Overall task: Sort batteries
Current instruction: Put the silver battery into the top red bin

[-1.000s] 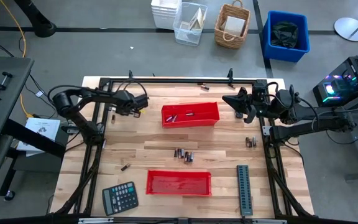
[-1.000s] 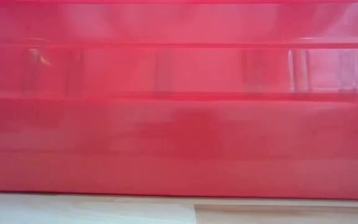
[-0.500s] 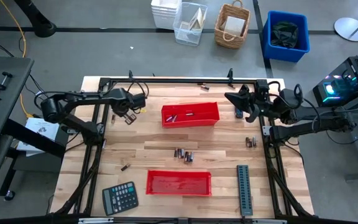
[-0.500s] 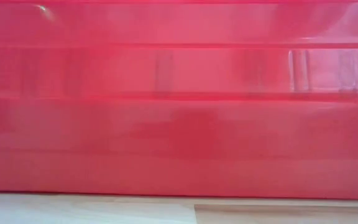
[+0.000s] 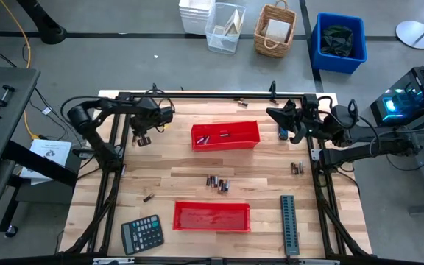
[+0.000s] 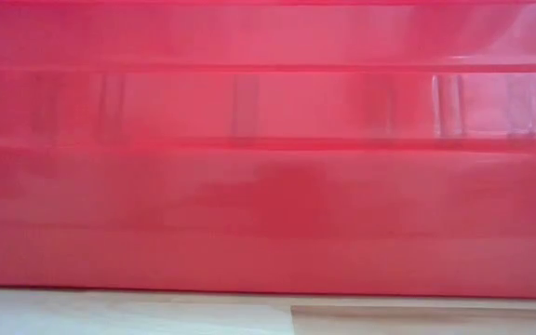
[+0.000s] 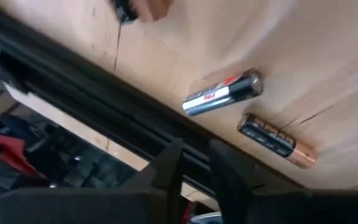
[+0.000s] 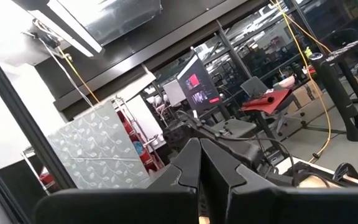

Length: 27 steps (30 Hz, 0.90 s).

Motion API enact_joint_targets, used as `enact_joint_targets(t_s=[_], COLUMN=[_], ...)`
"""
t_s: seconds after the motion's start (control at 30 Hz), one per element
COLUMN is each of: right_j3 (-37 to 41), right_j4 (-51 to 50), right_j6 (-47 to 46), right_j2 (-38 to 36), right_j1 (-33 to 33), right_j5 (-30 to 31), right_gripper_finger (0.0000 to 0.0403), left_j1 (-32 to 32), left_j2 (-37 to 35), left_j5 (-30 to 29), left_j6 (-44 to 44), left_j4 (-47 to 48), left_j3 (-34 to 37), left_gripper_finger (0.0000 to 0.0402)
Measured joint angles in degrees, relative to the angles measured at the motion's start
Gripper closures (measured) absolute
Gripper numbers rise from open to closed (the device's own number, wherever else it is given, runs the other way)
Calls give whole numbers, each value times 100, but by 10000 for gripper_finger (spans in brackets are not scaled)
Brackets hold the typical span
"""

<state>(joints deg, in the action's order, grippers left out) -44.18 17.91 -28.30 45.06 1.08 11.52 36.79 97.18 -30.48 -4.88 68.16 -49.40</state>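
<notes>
Two red trays (image 5: 225,135) – left fingers (image 7: 194,169) parted, empty; right fingers (image 8: 199,163) clenched.

The left gripper (image 5: 142,138) now sits nearer the table's left frame rail than a second ago, and its arm's elbow, which stretched out leftward half a second ago, is drawn in again. Its fingers (image 7: 168,165), closed before, now stand slightly apart, with two batteries (image 7: 224,93) lying on the wood just ahead of them.
</notes>
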Motion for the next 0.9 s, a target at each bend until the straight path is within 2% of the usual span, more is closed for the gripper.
enact_joint_targets(t_s=[0.33, 0.63, 0.7, 0.77, 0.9], right_j3=[2, 2, 2, 0, 1], right_j4=[-2, 31, 37, 35, 34], right_j6=[-10, -93, -197, -273, -271], right_j2=[0, 125, 198, 278, 345], right_j1=[1, 0, 1, 0, 0], right_j5=[69, 71, 53, 26, -19], right_gripper_finger=[402, 402, 402, 402, 402], left_j1=[-96, 80, 114, 110, 46], left_j2=[327, 778, 917, 1019, 1044], left_j5=[228, 485, 535, 565, 776], left_j6=[-1075, -1801, -1841, -1876, -1662], left_j4=[-298, -667, -642, -599, -474], left_j3=[-134, -119, -132, -132, -152], left_gripper_finger=[217, 204, 215, 248, 368])
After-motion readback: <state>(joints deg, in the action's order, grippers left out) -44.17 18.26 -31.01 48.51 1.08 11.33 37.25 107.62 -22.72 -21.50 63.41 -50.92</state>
